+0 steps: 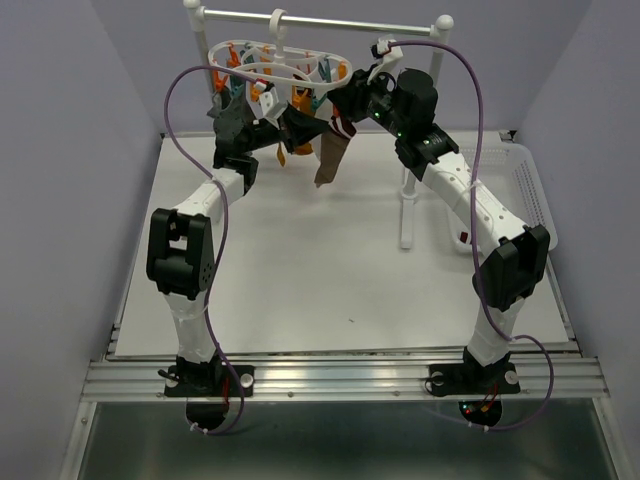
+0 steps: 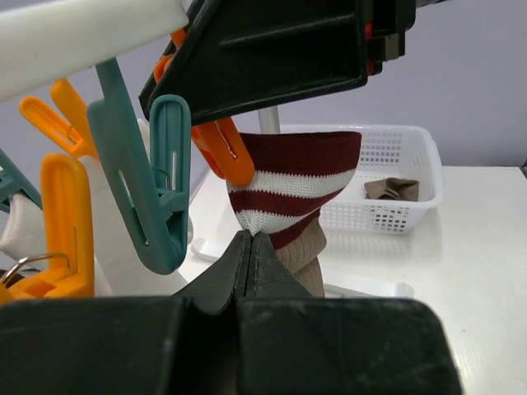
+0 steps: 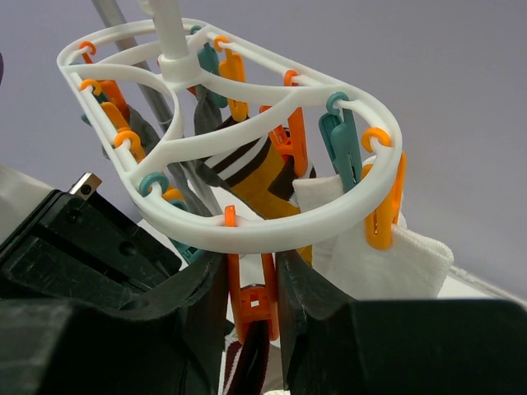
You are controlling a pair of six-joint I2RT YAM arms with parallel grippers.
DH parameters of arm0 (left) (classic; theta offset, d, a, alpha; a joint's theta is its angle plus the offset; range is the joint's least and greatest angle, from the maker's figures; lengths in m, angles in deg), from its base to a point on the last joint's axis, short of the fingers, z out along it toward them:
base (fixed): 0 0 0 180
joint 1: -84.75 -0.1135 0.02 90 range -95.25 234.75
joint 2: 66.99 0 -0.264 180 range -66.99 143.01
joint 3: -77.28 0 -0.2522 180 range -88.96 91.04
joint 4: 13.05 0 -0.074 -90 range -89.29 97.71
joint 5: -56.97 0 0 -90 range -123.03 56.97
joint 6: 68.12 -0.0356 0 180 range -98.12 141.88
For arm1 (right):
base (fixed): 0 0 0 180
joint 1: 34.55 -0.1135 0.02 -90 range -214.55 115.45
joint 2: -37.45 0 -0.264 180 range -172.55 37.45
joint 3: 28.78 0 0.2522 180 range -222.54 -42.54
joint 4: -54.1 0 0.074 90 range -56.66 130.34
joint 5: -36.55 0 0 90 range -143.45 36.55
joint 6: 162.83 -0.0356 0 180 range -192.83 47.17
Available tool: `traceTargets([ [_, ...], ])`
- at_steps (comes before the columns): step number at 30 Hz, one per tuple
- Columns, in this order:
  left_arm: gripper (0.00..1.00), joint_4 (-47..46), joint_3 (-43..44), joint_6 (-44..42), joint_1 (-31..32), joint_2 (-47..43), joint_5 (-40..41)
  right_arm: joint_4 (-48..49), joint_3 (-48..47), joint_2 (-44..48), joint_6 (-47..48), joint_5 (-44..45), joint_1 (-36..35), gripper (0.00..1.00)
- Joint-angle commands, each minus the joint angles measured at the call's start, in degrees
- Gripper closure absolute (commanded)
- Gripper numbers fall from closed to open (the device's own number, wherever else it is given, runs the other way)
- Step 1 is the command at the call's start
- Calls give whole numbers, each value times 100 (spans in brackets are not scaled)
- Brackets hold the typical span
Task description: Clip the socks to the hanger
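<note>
Inspector: Status of the hanger [image 3: 272,230] and where the work sits?

Assessor: It hangs by its hook from the rail stand [image 1: 330,20], above the tabletop [image 1: 300,270]. Both arms are raised to its near rim. The striped sock [image 2: 296,177], banded dark red and white, hangs just under that rim between the two hands.

Inspector: Hand states?

Assessor: The right hand [image 3: 249,284] is closed around an orange clip [image 3: 255,309] dangling from the hanger's near rim, one finger on each side. I judge that it is squeezing the clip so the clip's mouth can take fabric. Whether that mouth stands apart, I cannot tell. The left hand [image 2: 251,247] is fully closed below the hanger. Its tips meet at the sock's side edge, and the fabric draws to a point there, so it appears to pinch a fold. That would hold the cuff spread and steady against the clip.

Inspector: Anything already on the hanger?

Assessor: A white sock [image 3: 387,263] is clipped at the rim, and a brown-striped one hangs inside the ring. The perforated basket [image 2: 395,218], well to the right of the hanger, holds at least one brown sock [image 2: 392,189].

Inspector: Risk?

Assessor: The cuff may slip out before the clip bites.
</note>
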Motion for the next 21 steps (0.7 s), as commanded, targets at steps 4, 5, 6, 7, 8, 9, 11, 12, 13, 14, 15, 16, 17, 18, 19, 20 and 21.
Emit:
traceTargets([
  [4,100,-1541,76,1050,-169,55,-70,213,-13,92,37,310,28,99],
  [5,100,-1656,84,1113,-187,64,-70,213,-13,101,37,318,28,99],
  [6,100,-1657,93,1140,-196,73,-70,213,-22,101,37,310,28,99],
  [7,100,-1665,93,1149,-205,73,-70,213,-31,101,20,310,28,99],
  [8,100,-1587,111,1105,-213,64,-70,213,-31,101,11,301,28,99],
  [9,100,-1491,111,1035,-214,55,-53,213,-40,101,-6,301,28,99],
  [11,100,-1297,93,869,-214,-6,17,213,-48,101,-33,301,28,99],
  [12,100,-1079,84,668,-222,-41,52,204,-66,101,-85,310,28,99],
  [13,100,-946,67,535,-205,-67,61,213,-66,101,-112,301,28,99],
  [14,100,-832,23,421,-196,-129,105,213,-92,101,-156,301,28,99],
  [15,100,-639,-3,315,-170,-155,105,213,-101,83,-252,292,28,99],
  [16,100,-550,-38,96,-144,-190,132,213,-119,74,-287,275,28,99],
  [17,100,-401,-65,16,-117,-234,140,213,-145,57,-323,257,28,99],
  [18,100,-339,-82,-54,-99,-261,167,204,-162,39,-384,266,28,99],
  [19,100,-269,-100,-194,-64,-287,184,213,-171,22,-454,266,28,99],
  [20,100,-207,-152,-239,-55,-331,254,213,-180,22,-463,248,28,99],
  [21,100,-189,-179,-266,-47,-357,298,213,-180,22,-490,266,28,99],
])
